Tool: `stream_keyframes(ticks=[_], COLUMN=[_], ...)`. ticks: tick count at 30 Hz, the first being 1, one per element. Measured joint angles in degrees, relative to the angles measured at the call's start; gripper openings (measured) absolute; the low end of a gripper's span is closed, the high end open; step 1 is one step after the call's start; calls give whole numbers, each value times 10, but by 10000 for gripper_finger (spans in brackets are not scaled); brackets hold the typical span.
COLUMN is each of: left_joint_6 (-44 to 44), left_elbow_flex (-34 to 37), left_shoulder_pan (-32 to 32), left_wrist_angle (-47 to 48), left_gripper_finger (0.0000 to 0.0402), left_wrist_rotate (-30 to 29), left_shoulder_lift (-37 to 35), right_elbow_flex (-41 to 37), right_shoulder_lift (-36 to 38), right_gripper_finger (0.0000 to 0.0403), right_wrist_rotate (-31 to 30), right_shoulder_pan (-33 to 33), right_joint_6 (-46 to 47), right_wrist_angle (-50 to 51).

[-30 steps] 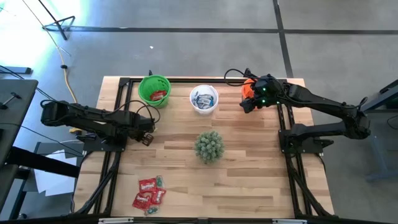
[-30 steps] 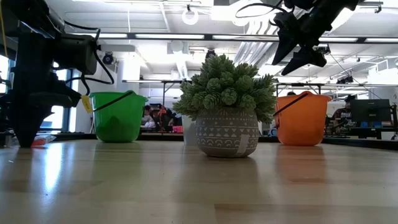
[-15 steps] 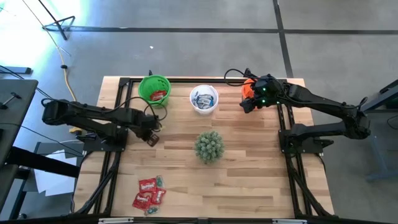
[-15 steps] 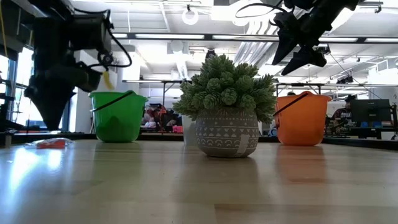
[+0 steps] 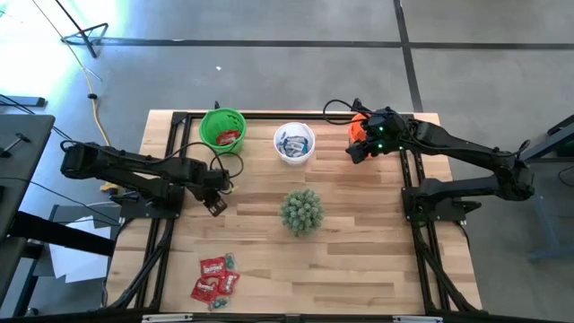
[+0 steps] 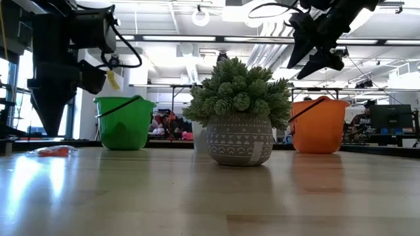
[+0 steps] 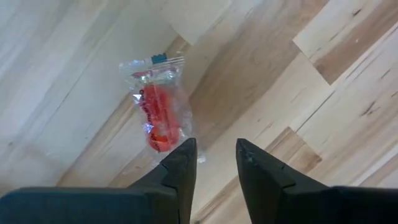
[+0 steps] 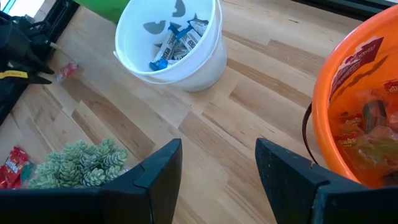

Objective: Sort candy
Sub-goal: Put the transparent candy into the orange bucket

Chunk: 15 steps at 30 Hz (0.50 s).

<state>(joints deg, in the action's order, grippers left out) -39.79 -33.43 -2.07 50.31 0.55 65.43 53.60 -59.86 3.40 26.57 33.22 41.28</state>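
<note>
One red candy in a clear wrapper (image 7: 160, 115) lies flat on the wood; it shows too in the low view (image 6: 56, 151). My left gripper (image 7: 214, 163) hangs open just above the table, pointing down, with the candy beside one fingertip and nothing between the fingers. It stands right of the left arm's base (image 5: 215, 205). My right gripper (image 8: 217, 168) waits open in the air between the white cup (image 8: 171, 40) and the orange cup (image 8: 360, 99). A heap of red candies (image 5: 217, 276) lies near the front edge.
The green cup (image 5: 222, 130) holds red candy, the white cup (image 5: 294, 144) blue-and-white candy, and the orange cup (image 5: 359, 128) sits under my right arm. A spiky potted plant (image 5: 301, 211) stands mid-table. Bare wood lies between plant and heap.
My left gripper has risen from the table top and shifted a little toward the table's right edge, rolling somewhat. The red candy lies on the wood below it, with the fingertips now clear above it.
</note>
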Motion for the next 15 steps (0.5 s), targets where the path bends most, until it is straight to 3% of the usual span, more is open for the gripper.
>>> stream_keyframes(ticks=[8, 15], left_joint_6=[-31, -96], left_elbow_flex=[46, 91], left_shoulder_pan=[0, -1], left_wrist_angle=[12, -46], left_gripper_finger=[115, 116], left_wrist_rotate=[-2, 4], left_shoulder_lift=[0, -2], right_elbow_flex=[0, 0], right_shoulder_lift=[0, 0], right_gripper_finger=[199, 199], right_wrist_rotate=[0, 0], right_shoulder_pan=[0, 0], right_joint_6=[-2, -2], right_wrist_angle=[0, 0])
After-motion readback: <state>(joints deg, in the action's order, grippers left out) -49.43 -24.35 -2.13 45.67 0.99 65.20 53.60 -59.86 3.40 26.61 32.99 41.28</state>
